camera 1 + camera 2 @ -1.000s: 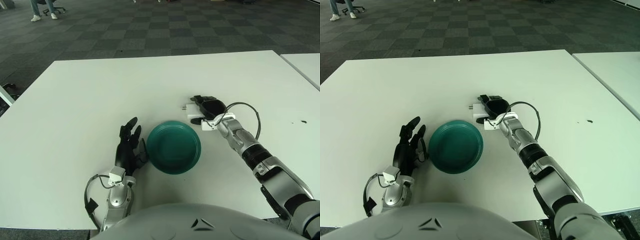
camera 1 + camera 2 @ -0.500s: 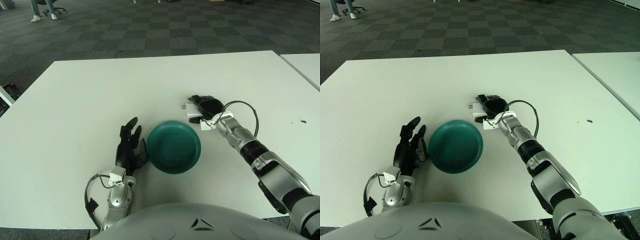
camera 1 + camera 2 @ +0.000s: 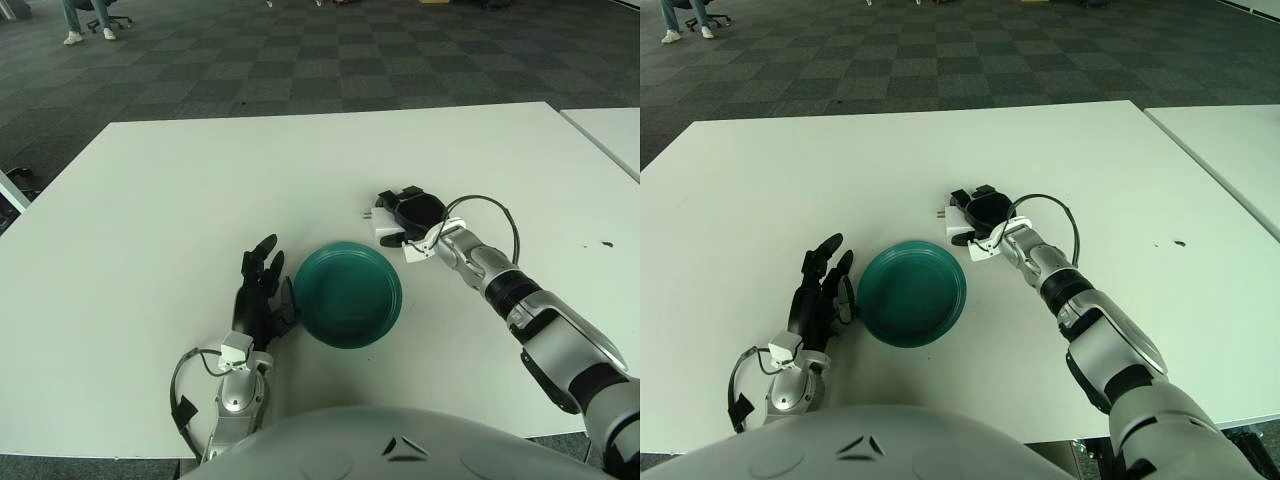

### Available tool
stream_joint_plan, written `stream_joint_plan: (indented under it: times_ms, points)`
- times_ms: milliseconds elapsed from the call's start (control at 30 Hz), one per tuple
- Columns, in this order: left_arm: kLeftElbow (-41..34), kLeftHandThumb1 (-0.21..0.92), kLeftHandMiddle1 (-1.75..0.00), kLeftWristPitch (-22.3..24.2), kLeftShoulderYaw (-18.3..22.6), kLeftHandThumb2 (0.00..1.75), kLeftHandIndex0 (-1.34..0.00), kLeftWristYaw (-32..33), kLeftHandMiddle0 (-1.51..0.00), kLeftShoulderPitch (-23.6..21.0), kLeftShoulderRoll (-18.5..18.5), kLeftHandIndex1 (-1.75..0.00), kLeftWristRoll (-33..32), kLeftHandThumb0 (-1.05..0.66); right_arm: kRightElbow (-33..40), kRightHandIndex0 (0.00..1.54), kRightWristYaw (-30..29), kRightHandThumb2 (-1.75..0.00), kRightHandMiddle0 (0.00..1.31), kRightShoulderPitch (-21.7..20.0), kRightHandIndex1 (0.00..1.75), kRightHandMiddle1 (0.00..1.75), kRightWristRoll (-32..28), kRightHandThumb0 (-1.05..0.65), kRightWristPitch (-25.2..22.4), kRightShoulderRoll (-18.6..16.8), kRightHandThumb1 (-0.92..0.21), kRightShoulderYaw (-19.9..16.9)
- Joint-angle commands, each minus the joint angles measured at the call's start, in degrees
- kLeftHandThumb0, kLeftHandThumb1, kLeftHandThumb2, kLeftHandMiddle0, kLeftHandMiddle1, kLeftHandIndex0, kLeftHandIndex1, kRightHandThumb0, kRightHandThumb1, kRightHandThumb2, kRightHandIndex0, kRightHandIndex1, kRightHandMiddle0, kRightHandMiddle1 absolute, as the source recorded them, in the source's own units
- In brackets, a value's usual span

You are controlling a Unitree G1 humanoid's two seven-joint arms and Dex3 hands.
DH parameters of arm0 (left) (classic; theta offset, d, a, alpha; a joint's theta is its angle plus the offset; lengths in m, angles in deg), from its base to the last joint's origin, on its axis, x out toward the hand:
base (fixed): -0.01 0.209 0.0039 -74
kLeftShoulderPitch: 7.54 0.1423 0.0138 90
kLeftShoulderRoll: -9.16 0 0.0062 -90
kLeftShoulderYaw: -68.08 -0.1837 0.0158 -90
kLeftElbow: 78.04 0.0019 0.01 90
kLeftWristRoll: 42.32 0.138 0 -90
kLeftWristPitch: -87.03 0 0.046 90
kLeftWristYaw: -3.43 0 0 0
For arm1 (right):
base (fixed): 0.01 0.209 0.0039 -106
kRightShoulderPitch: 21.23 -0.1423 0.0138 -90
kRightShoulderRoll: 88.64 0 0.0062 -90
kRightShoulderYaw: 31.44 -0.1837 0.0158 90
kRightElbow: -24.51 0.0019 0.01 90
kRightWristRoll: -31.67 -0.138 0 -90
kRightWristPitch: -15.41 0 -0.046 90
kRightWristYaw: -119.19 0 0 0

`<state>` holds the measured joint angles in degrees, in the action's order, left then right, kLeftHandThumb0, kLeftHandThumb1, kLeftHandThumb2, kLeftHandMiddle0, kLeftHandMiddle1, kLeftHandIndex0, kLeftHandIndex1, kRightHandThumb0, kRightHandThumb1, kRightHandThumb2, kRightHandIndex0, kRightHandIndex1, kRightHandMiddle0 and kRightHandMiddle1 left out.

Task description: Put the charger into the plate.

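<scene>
A dark green plate [image 3: 349, 296] stands on the white table [image 3: 180, 190], near its front middle. Just beyond the plate's right rim lies a white charger [image 3: 385, 229], its prongs pointing left. My right hand [image 3: 398, 212] reaches in from the right and its black fingers curl over the charger's top, with the thumb at the near side. The charger still touches the table. My left hand [image 3: 260, 290] shows just left of the plate, fingers straight and spread, holding nothing.
A second white table [image 3: 612, 128] borders the right side, across a narrow gap. A small dark speck [image 3: 605, 243] marks the tabletop at the far right. A cable loop [image 3: 490, 215] arches over my right wrist. Checkered carpet lies beyond the far edge.
My right wrist has turned slightly and the forearm has swung a little to the right, while the fingers stay at the charger. Charger, plate and left hand have not moved.
</scene>
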<state>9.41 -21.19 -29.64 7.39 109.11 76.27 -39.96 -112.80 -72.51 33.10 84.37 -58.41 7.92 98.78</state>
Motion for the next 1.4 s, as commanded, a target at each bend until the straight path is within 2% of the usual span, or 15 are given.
stream_joint_plan:
  times_ms: [0, 133, 433, 833, 1033, 1167, 1300, 1367]
  points:
    - [1.50, 0.92, 0.00, 2.77, -0.11, 1.00, 0.00, 0.51, -0.40, 0.90, -0.14, -0.80, 0.34, -0.93, -2.65, 0.47, 2.14, -0.53, 0.15, 2.67, 1.68, 1.63, 0.72, -0.51, 3.00, 0.12, -0.92, 2.36]
    - [1.43, 0.92, 0.00, 2.85, -0.12, 1.00, -0.01, 0.59, -0.40, 0.84, -0.13, -0.80, 0.39, -0.93, -3.09, 0.56, 1.95, -0.60, 0.23, 2.88, 1.73, 1.72, -0.30, -0.40, 4.87, 0.32, -0.86, 2.05]
    - [1.49, 0.92, 0.00, 3.43, 0.03, 0.99, -0.01, 0.55, -0.40, 0.47, -0.27, -0.81, 0.02, -0.93, 0.45, 0.65, 4.36, -0.81, 0.33, 3.89, 1.75, 1.75, -1.55, -0.39, 7.35, 2.84, -0.71, 1.36]
    - [1.42, 0.92, -0.01, 3.78, 0.24, 0.98, -0.02, 0.34, -0.41, 0.24, -0.18, -0.81, -0.45, -0.92, 0.89, 0.68, 8.38, -0.86, 0.36, 2.97, 1.75, 1.75, -3.44, -0.39, 6.26, 3.23, -0.67, -0.49]
    - [1.46, 0.92, -0.01, 3.68, 0.27, 0.99, -0.02, 0.05, -0.42, 0.20, 0.04, -0.81, -0.82, -0.92, 3.09, 0.69, 7.55, -0.89, 0.37, 1.52, 1.75, 1.75, -4.03, -0.39, 5.93, 4.78, -0.65, -3.10]
    - [1.38, 0.92, -0.01, 3.90, 0.30, 0.98, -0.03, -0.15, -0.42, 0.17, 0.22, -0.82, -1.04, -0.92, 12.21, 0.68, 8.44, -0.87, 0.36, 2.53, 1.75, 1.75, -6.50, -0.39, 5.56, 7.35, -0.67, -7.57]
    - [1.35, 0.92, -0.02, 3.89, 0.28, 0.98, -0.04, -0.25, -0.43, 0.18, 0.40, -0.82, -1.06, -0.92, 18.15, 0.69, 11.13, -0.87, 0.36, 2.87, 1.75, 1.75, -8.96, -0.39, 5.27, 7.50, -0.66, -10.73]
    - [1.34, 0.92, -0.02, 3.77, 0.29, 0.98, -0.05, -0.30, -0.44, 0.18, 0.50, -0.83, -1.01, -0.93, 18.61, 0.70, 10.50, -0.90, 0.37, 3.04, 1.75, 1.75, -9.77, -0.39, 5.67, 6.98, -0.64, -11.85]
